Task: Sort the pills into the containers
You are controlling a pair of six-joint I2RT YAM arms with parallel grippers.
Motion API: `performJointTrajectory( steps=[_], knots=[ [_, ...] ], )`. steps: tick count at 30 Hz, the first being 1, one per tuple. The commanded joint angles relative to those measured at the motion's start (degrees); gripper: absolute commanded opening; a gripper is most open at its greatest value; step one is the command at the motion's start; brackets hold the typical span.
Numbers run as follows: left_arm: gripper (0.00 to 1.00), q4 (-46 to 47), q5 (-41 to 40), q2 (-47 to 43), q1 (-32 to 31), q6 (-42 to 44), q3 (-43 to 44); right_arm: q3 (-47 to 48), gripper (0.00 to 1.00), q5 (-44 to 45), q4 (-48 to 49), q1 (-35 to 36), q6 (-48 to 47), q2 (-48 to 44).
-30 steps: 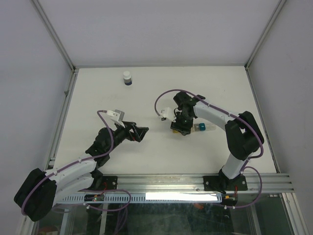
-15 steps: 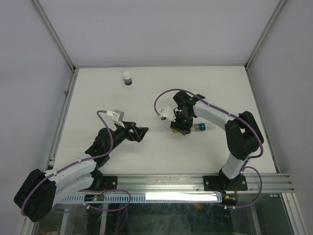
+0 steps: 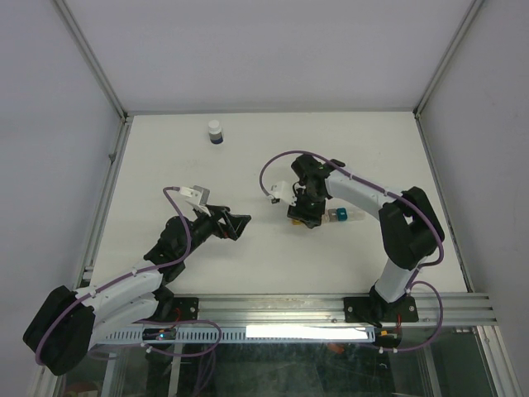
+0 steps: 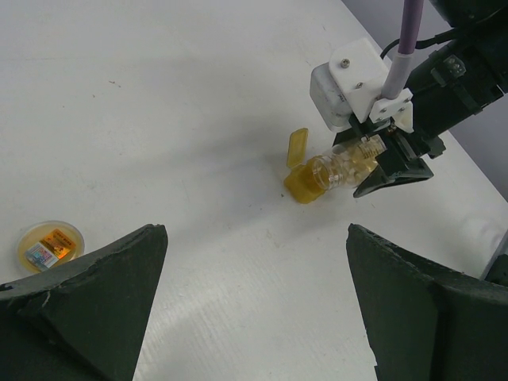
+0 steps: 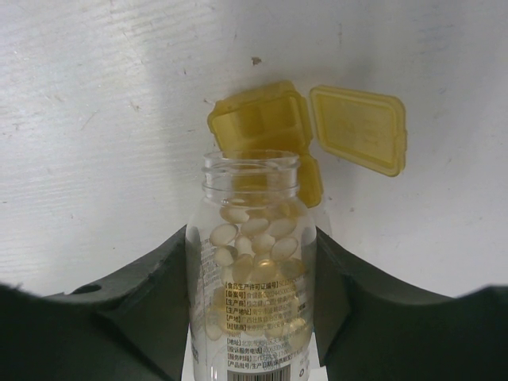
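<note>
My right gripper (image 3: 304,211) (image 5: 252,242) is shut on an open clear bottle (image 5: 252,278) of pale yellow pills. The bottle is tipped with its mouth right over the open yellow compartment (image 5: 260,125), whose lid (image 5: 359,128) is flipped aside. The pills are still inside the bottle. The containers strip (image 3: 339,217) lies on the table, its teal cube showing beside the gripper; the rest is partly hidden. The left wrist view shows the bottle (image 4: 341,165) over the yellow compartment (image 4: 302,189). My left gripper (image 3: 240,225) (image 4: 258,317) is open and empty, to the left of the strip.
A small white-capped, dark-bottomed bottle (image 3: 215,132) stands at the back of the table. A round yellowish cap (image 4: 49,244) lies on the white table, at the left in the left wrist view. Metal frame posts and grey walls bound the table.
</note>
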Motion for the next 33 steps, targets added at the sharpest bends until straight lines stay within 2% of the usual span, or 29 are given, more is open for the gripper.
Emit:
performJointTrajectory(
  steps=[1, 4, 6, 7, 9, 12, 15, 18, 20, 23, 25, 28, 29, 31, 33],
  knots=[
    [0.99, 1.99, 0.32, -0.97, 0.16, -0.23, -0.32, 3.08, 0.0, -2.49, -2.18, 0.16, 0.23, 0.4],
    [0.99, 2.05, 0.26, -1.18, 0.19, -0.27, -0.5, 1.34, 0.0, 2.26, 1.85, 0.09, 0.81, -0.13],
    [0.99, 2.07, 0.36, -1.28, 0.15, -0.32, -0.43, 3.65, 0.0, -2.61, -3.26, 0.11, 0.27, 0.89],
    [0.99, 2.03, 0.33, -1.28, 0.19, -0.32, -0.42, 3.18, 0.0, -2.88, -2.77, 0.35, 0.08, 0.74],
    [0.99, 2.07, 0.27, -1.15, 0.18, -0.32, -0.42, 1.18, 0.0, 2.45, 2.39, 0.2, 0.9, -0.47],
    [0.99, 2.07, 0.51, -1.01, 0.2, -0.29, -0.38, 4.12, 0.0, -3.05, -3.47, -0.3, 0.85, 1.19],
    [0.99, 2.55, 0.97, -1.17, 0.16, -0.62, -0.54, 2.3, 0.0, 1.88, 0.87, -0.05, 1.76, 0.41],
    [0.99, 2.48, 1.05, -1.46, 0.22, -0.62, -0.59, 3.87, 0.0, -3.83, -3.48, 0.33, 0.69, 1.05],
    [0.99, 2.56, 1.03, -1.48, 0.17, -0.54, -0.59, 1.57, 0.0, 2.86, 1.8, 0.21, 1.43, 0.35],
    [0.99, 2.44, 1.09, -1.38, 0.21, -0.58, -0.55, 4.4, 0.0, -2.79, -3.54, -0.09, 1.03, 1.78],
    [0.99, 2.47, 0.97, -1.34, 0.16, -0.58, -0.68, 1.98, 0.0, 2.26, 1.3, 0.38, 1.48, 0.55],
    [0.99, 2.23, 0.9, -1.42, 0.16, -0.41, -0.56, 4.24, 0.0, -2.96, -3.54, -0.56, 1.08, 1.65],
    [0.99, 2.12, 0.93, -1.51, 0.15, -0.41, -0.51, 3.51, 0.0, -2.24, -2.5, -0.01, 0.93, 1.36],
    [0.99, 2.07, 0.77, -1.61, 0.18, -0.34, -0.44, 1.47, 0.0, 3.06, 1.66, 0.05, 1.4, 0.51],
    [0.99, 1.78, 0.93, -1.66, 0.21, -0.28, -0.22, 3.74, 0.0, -1.5, -2.21, -0.44, 1.02, 1.14]
  ],
)
